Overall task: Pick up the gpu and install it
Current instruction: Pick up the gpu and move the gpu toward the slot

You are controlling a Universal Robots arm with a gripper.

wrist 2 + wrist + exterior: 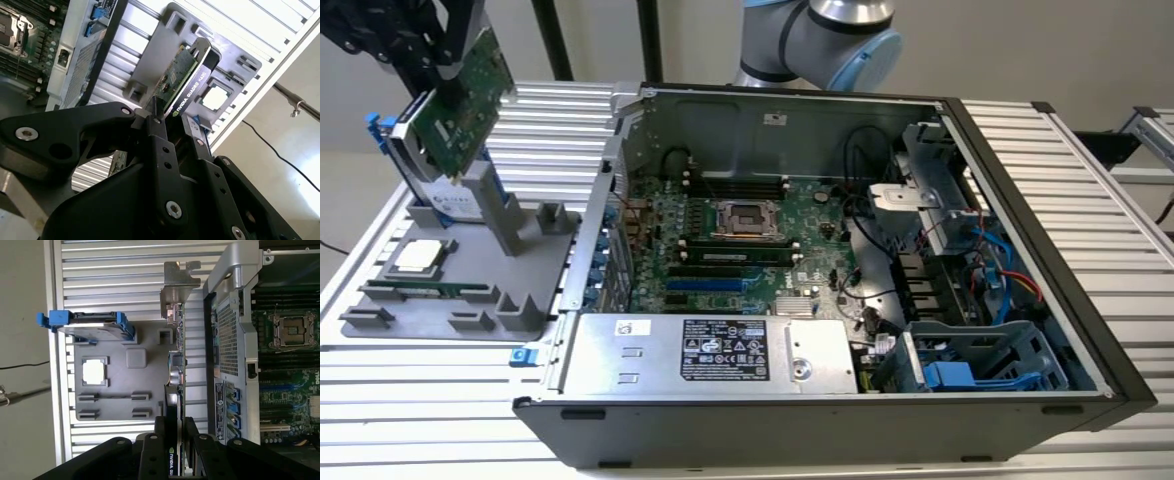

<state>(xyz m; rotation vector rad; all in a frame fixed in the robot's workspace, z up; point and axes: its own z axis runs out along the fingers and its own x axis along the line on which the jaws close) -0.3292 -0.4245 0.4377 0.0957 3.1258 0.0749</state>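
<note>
At the exterior view's left, the gripper [450, 68] clamped its fingers [161, 132] on the gpu [470, 105], held tilted above the grey parts tray [454, 318] beside the hard drive [443, 200]. The open computer case [787, 430] stood to the right.

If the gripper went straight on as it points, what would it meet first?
Probably the edge of the gray parts tray beside the computer case, with the gpu that the gripper holds touching first; depth is unclear.
</note>
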